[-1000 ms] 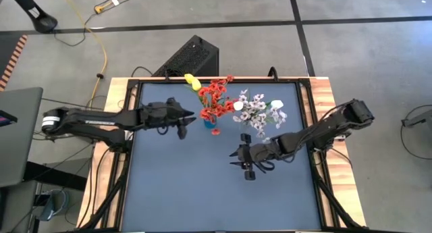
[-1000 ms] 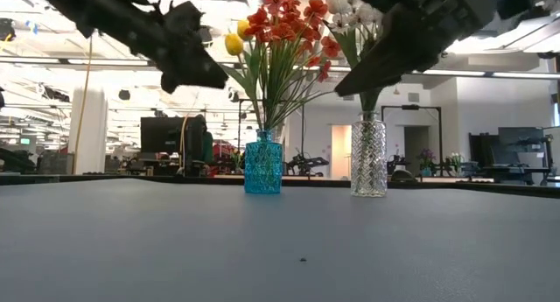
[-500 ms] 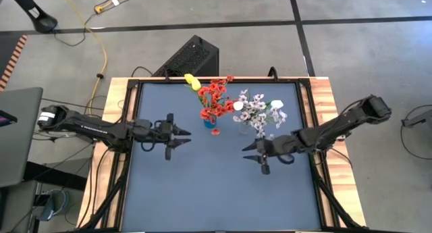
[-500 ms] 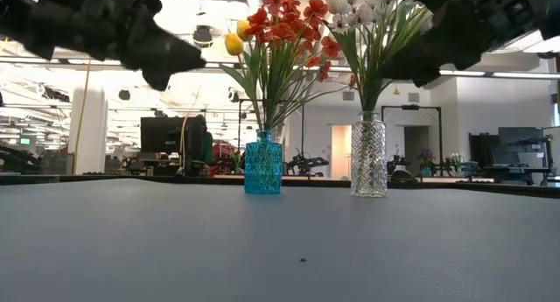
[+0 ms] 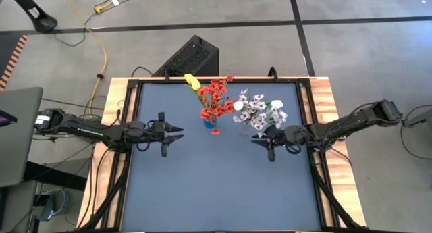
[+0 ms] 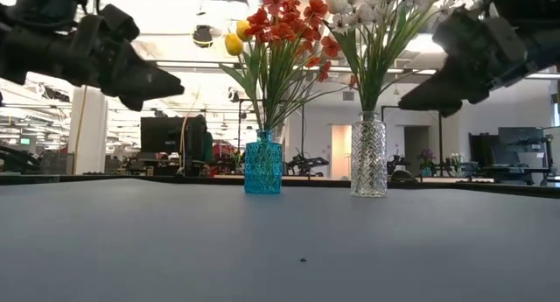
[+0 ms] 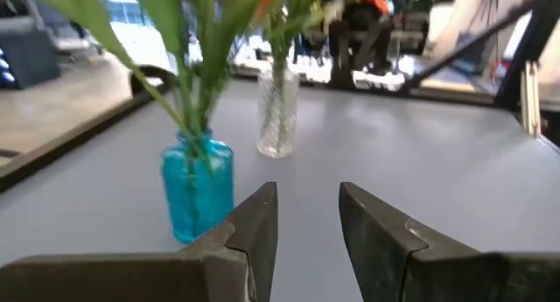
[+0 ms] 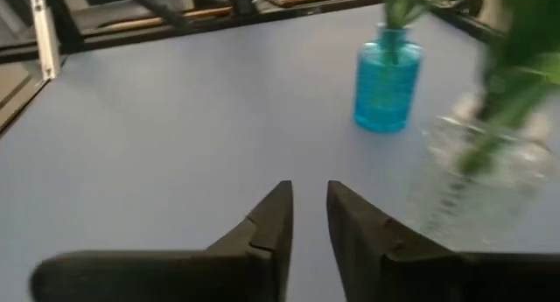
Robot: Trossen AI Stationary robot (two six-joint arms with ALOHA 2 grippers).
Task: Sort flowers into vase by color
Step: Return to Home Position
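The red and yellow flowers (image 5: pixel 214 98) stand in the blue vase (image 6: pixel 262 168), the white and pink flowers (image 5: pixel 260 110) in the glass vase (image 6: pixel 368 155) beside it, toward the table (image 5: pixel 216 192)'s far edge. To either side hover the left gripper (image 7: pixel 306 193) and the right gripper (image 8: pixel 308 188), fingers narrowly parted, empty.

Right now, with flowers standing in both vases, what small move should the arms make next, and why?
Probably draw both arms back toward their own table sides. The flowers stand in the blue vase and the clear vase, none lies on the table, and the left pincer and right pincer hang open and empty above it, apart from the vases.
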